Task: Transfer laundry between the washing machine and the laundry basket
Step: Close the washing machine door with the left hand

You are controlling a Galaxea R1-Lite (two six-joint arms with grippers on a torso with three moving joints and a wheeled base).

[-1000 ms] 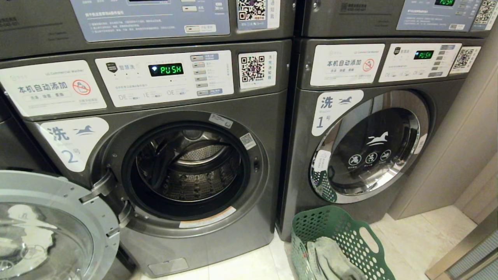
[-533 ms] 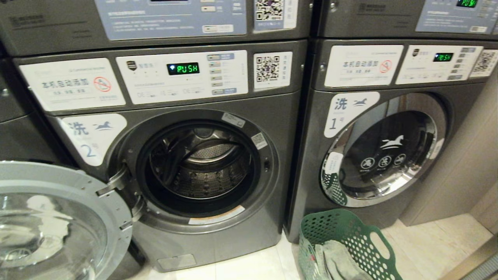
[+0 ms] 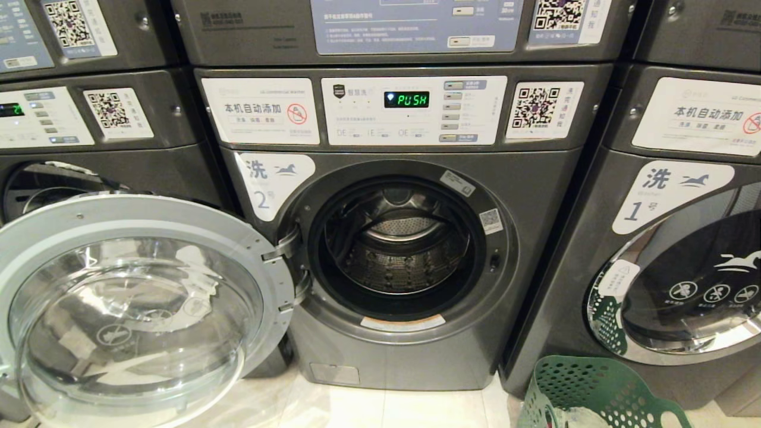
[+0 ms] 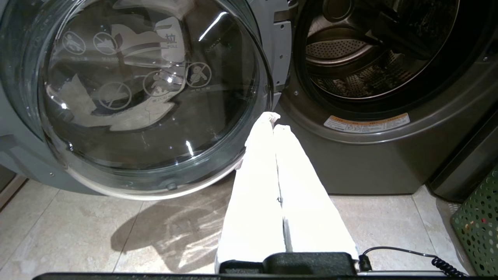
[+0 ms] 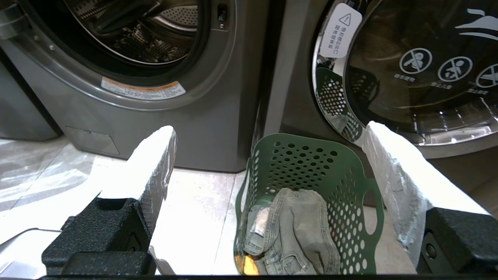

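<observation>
The washing machine labelled 2 faces me in the middle of the head view. Its round glass door hangs wide open to the left, and the steel drum shows no cloth. The green laundry basket stands on the floor at the lower right, in front of the neighbouring machine. In the right wrist view the basket holds laundry: a grey-green denim garment over a bit of yellow-orange cloth. My right gripper is open above the basket. My left gripper is shut and empty, low before the open door.
A like machine labelled 1 with its door shut stands to the right, behind the basket. Another machine stands to the left, partly hidden by the open door. Further units are stacked above. Pale floor tiles lie in front.
The whole head view has shifted: the camera has swung left, so machine 2 now sits in the middle and the basket at the lower right edge. Nothing itself has moved.
</observation>
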